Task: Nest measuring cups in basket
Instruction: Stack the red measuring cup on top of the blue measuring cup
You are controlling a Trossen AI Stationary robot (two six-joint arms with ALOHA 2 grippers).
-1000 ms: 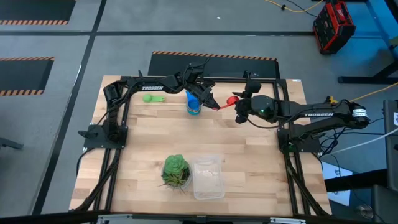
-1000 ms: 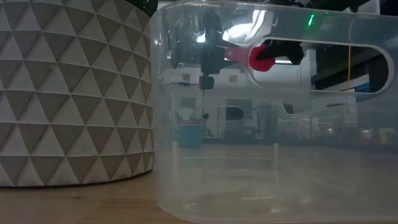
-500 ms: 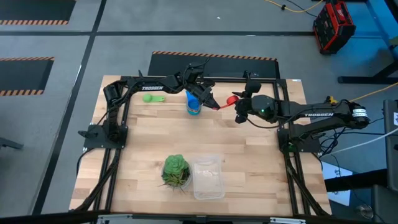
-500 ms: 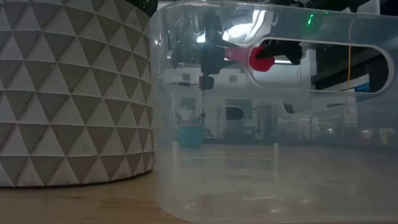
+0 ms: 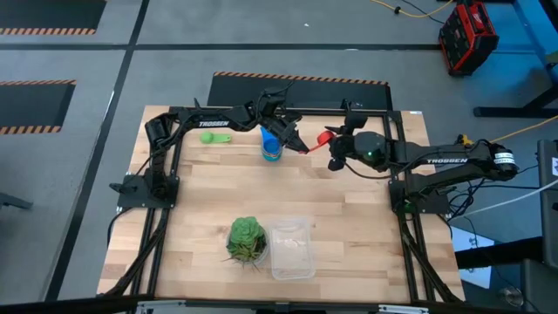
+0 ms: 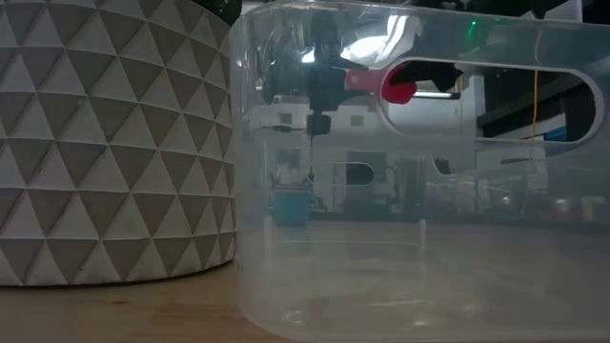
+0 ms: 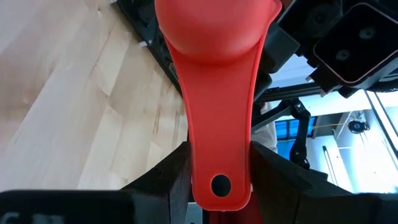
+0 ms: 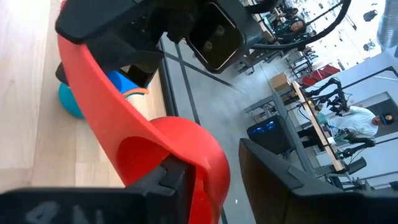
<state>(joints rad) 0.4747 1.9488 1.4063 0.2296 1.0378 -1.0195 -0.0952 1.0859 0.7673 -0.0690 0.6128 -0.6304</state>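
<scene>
At the far side of the counter [image 5: 349,227], the left tool [image 7: 214,165] grips a red measuring cup [image 5: 324,139] by its handle while the right tool [image 8: 208,177] closes on the bowl rim, apparently a handover in mid-air. A blue stack of cups [image 5: 271,146] and a green cup [image 5: 212,137] sit nearby. The clear basket [image 5: 292,249] waits well apart at the near edge, beside a leafy ball [image 5: 247,238] that crowds one side.

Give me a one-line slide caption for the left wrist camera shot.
Left pincer clamps the handle end of a red measuring cup above the wooden table, its bowl meeting the right arm.
</scene>
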